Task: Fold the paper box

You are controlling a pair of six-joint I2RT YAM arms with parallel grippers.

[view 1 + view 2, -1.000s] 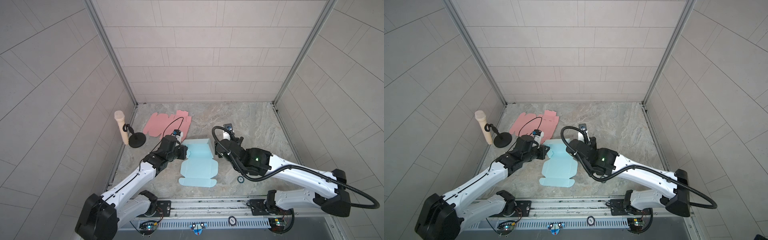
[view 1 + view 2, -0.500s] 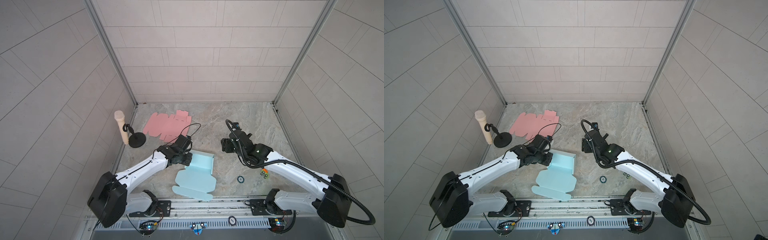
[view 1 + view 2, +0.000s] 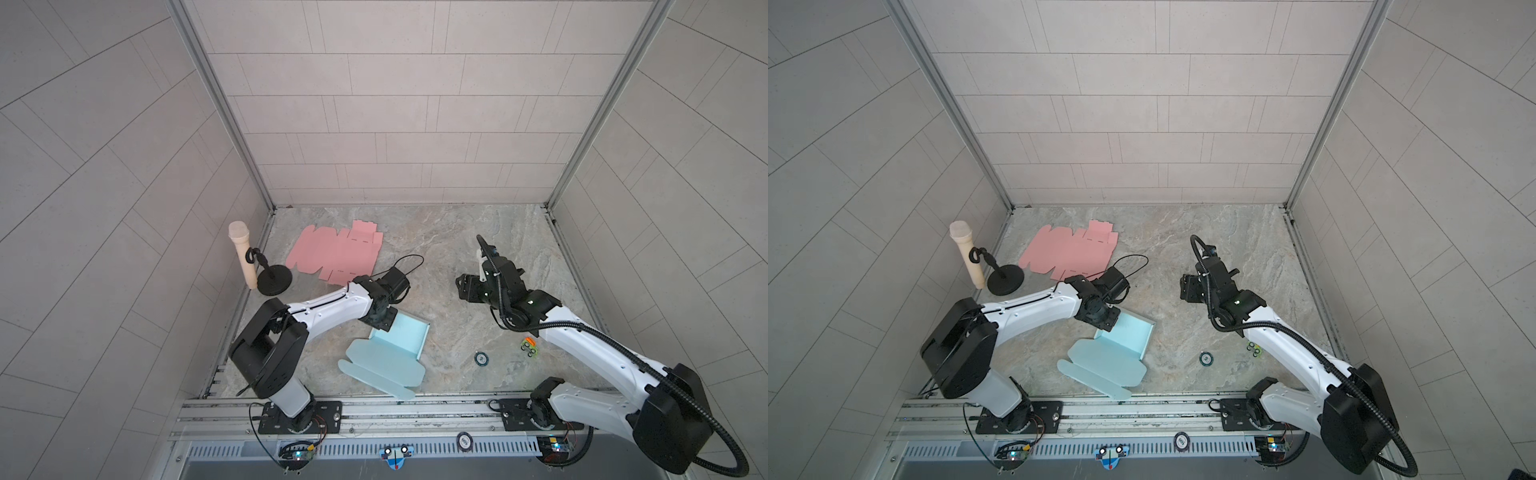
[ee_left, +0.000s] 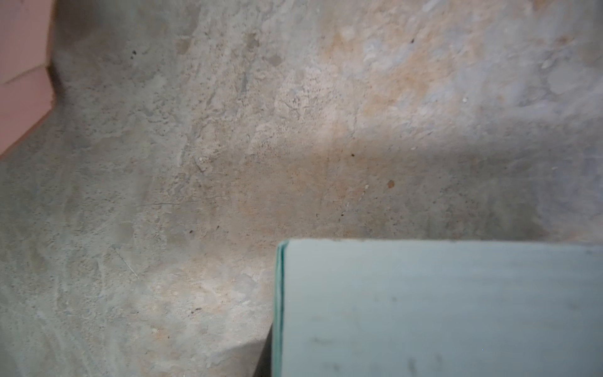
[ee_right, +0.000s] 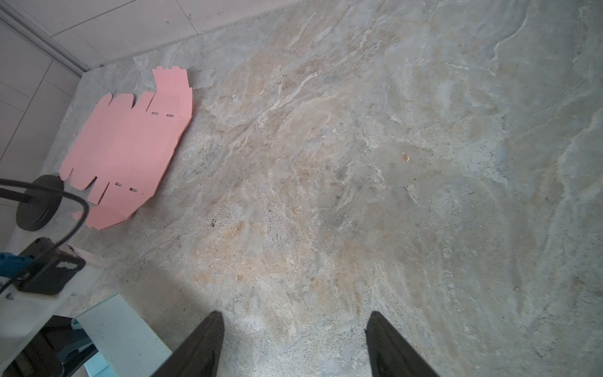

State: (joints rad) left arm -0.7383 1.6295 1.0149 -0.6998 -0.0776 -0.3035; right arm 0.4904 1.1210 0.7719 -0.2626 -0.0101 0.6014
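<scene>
The light blue paper box [image 3: 386, 361] lies partly folded near the table's front middle, with walls raised at its far end and a flat lid panel toward the front edge. My left gripper [image 3: 384, 323] is shut on the back left corner wall of the box [image 3: 1108, 357]. In the left wrist view the blue wall [image 4: 440, 310] fills the lower right and hides the jaws. My right gripper [image 3: 465, 286] hovers open over bare table, well right of the box. Its two dark fingertips [image 5: 202, 346] stand wide apart with nothing between them.
A flat pink box blank [image 3: 336, 257] lies at the back left. A beige microphone [image 3: 243, 259] leans on a black round stand [image 3: 274, 280] by the left wall. A small round disc [image 3: 481, 358] and a green toy car [image 3: 529, 347] lie at front right.
My left gripper has pulled the blue box toward the front and turned it. My right gripper has left the box and drawn back to the right, staying open.
</scene>
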